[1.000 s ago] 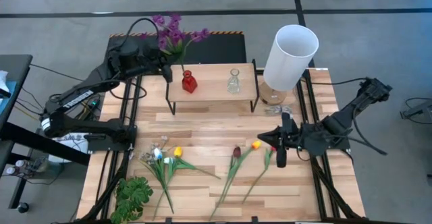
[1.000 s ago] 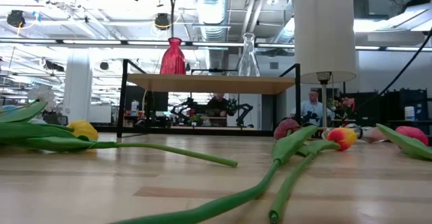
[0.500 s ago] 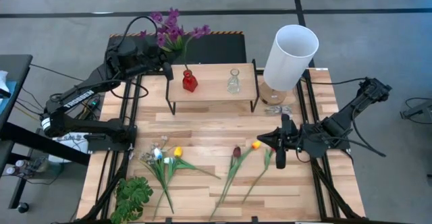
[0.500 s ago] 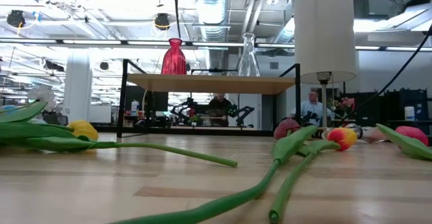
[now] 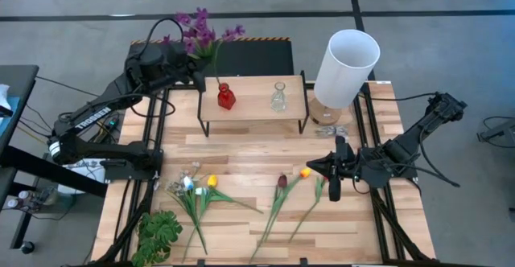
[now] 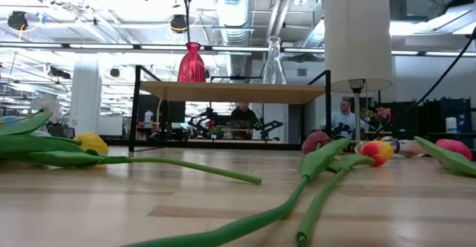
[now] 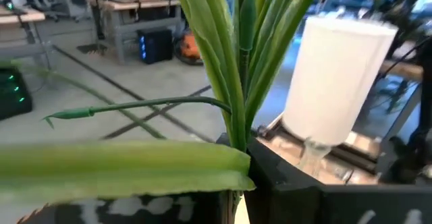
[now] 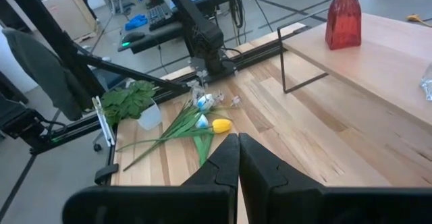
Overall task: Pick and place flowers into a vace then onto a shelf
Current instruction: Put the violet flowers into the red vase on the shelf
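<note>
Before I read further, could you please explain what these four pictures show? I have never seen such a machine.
Two dark robot arms work at a wooden table. One picture looks down from above, one looks level across the table, and two come from cameras on the arms' wrists. The left gripper holds a purple bunch above the red vase, which stands beside a clear vase on the shelf. The right gripper, fingers shut, waits well above the table. Tulips and a leafy plant lie on the table; a white cylinder stands behind.

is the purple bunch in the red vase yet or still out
In, as far as shows. The left claw holds the purple bunch above the red vase; its stem tip is inside.
</note>
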